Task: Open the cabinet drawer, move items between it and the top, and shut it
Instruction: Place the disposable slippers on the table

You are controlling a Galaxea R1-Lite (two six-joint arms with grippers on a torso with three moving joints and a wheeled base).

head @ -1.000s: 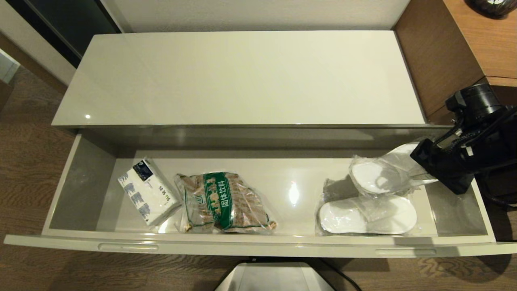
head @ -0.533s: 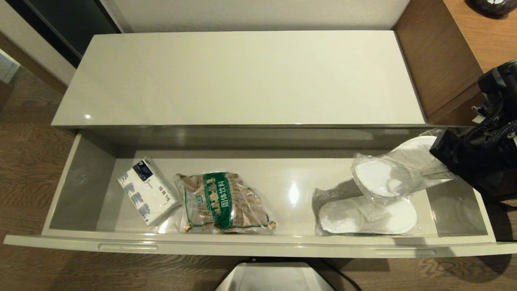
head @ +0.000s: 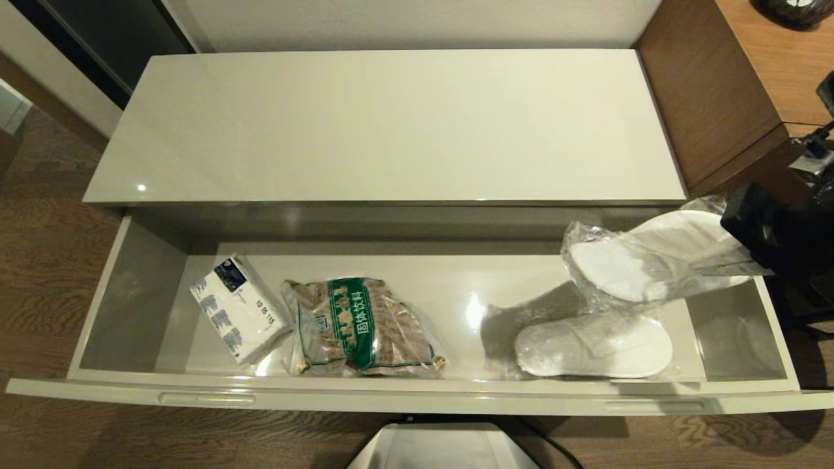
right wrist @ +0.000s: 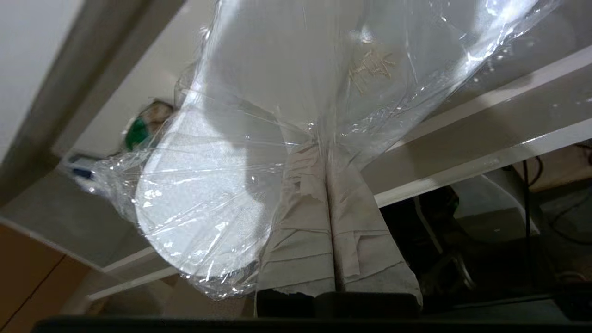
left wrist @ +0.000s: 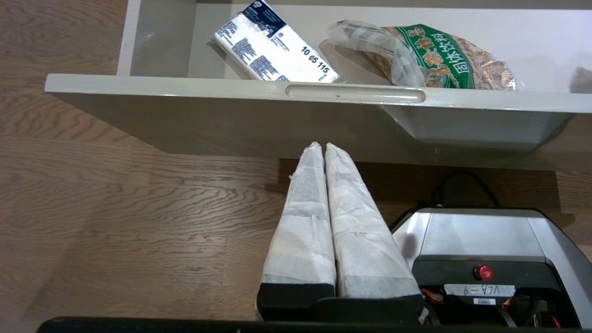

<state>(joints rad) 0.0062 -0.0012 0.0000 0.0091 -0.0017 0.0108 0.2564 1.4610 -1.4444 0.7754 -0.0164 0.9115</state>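
Head view shows the right gripper (head: 749, 251) pinched on a bagged slipper (head: 651, 257), lying long from three o'clock toward nine o'clock.

Low cabinet: top (head: 391, 124), a glossy cream-white rectangular surface, lit by a small highlight near its front left corner. Cabinet drawer (head: 417, 394), pulled out in front of it, wide and shallow, cream-white, two narrow elongated notches along the front rim. Lying on the drawer floor, from left: white-and-blue printed tissue pack (head: 238, 308), set at an angle; just beside it, clear bag of brown pieces (head: 361, 327) with a green label; well apart toward the right end, one flat white slipper (head: 596, 345) in crinkly clear plastic, near the front wall. Wood-grain floor (head: 58, 260) under and around the cabinet.
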